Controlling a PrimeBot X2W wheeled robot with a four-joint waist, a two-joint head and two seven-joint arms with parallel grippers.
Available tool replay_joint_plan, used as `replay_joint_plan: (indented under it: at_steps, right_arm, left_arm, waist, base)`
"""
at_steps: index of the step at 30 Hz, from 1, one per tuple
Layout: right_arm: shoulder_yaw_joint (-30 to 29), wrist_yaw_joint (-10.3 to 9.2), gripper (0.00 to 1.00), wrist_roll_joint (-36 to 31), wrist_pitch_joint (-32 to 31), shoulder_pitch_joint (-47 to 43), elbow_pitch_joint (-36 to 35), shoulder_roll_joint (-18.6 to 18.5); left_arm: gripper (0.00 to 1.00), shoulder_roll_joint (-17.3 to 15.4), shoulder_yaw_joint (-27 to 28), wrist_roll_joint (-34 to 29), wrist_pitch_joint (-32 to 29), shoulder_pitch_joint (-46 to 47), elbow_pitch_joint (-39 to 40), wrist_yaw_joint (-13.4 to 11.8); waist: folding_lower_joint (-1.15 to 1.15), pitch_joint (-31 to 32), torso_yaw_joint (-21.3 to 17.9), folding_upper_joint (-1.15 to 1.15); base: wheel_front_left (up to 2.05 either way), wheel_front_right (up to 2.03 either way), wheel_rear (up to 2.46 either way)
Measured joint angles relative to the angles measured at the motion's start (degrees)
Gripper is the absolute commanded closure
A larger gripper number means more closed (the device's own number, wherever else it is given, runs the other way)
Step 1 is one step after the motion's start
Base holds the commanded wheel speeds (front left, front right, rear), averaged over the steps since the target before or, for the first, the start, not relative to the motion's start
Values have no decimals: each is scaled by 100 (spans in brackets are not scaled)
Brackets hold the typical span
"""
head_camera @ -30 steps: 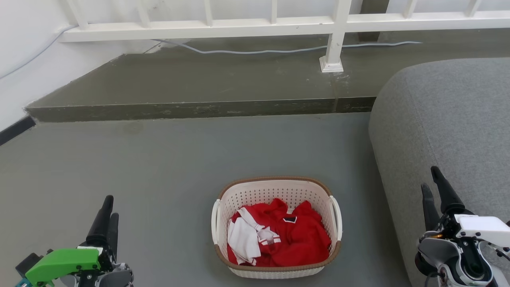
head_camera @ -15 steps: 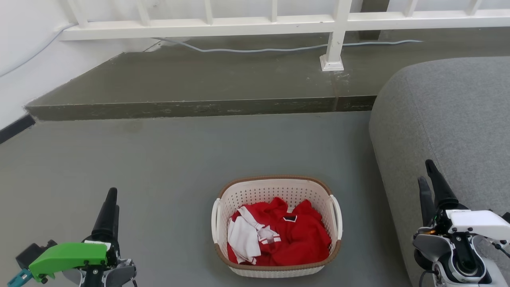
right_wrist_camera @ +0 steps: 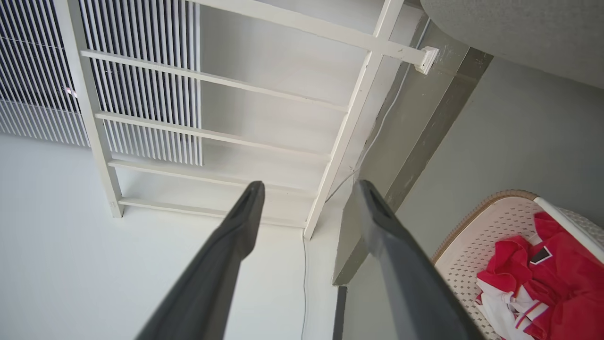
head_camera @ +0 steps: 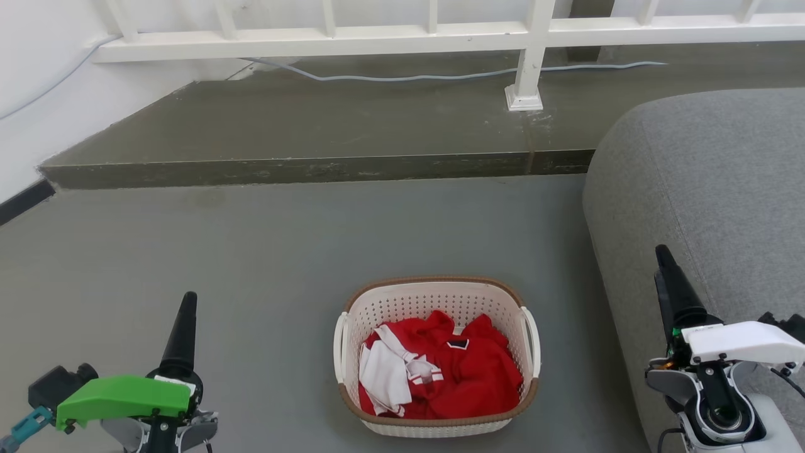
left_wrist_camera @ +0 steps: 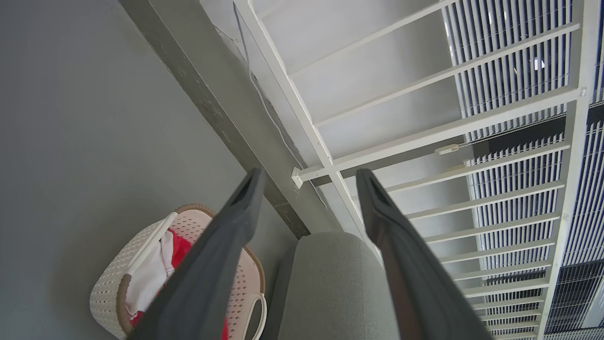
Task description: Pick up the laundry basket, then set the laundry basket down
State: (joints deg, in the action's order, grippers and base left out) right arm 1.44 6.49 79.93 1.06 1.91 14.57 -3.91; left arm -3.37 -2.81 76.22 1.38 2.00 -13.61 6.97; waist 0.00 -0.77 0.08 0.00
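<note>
Nearest, cut off by the lower edge of the head view: left tool [head_camera: 187, 301] under a green cover [head_camera: 122, 397], right tool [head_camera: 661, 255] under a white cover [head_camera: 742, 340]. From the head, fingers [left_wrist_camera: 212, 264] of each lined up one behind the other, gap hard to make out. Along each wrist, plainly spread apart, gripping nothing. Both tools clear of everything around.

Between the two tools, apart from each: the laundry basket [head_camera: 434, 302], upright on the grey floor [head_camera: 251, 251]. Cream perforated walls, brown rim, a white handle on each side. Bottom of it hidden under a crumpled red garment [head_camera: 478, 377] with a white part [head_camera: 383, 371] on the side toward the left tool. From the left wrist, partly covered by that tool's own finger. From the right wrist, cut off by the frame's corner.

Just beside and beyond the right tool: a grey upholstered seat [head_camera: 710, 176], running out of frame, near the basket with a strip of floor between.

Past both sets of fingertips: more floor, then a darker raised step [head_camera: 314, 126] across the width. On it a white railing [head_camera: 377, 41], tops of the bars cut off, and a pale cable [head_camera: 409, 80] trailing along. Beyond the left tool, off to its outer side, a white wall [head_camera: 38, 94]. Behind the railing, from the wrists, slatted blinds [left_wrist_camera: 509, 56].
</note>
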Motion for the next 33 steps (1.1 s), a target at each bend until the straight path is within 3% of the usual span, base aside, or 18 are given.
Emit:
replay_joint_plan:
  at_steps: [6,33]
  right_arm:
    - [253,2,0,-556,120,47,-1,-168]
    - [590,3,0,-3338,636,227,-182,-268]
  left_arm:
    - [0,-33,-9,-638,78,3,96,0]
    - [0,-71,-468,-3487,609,13,501,1]
  waist:
    - [0,-4,9,0]
    - [0,-39,28,0]
  base:
    - [0,0,0]
    - [0,0,0]
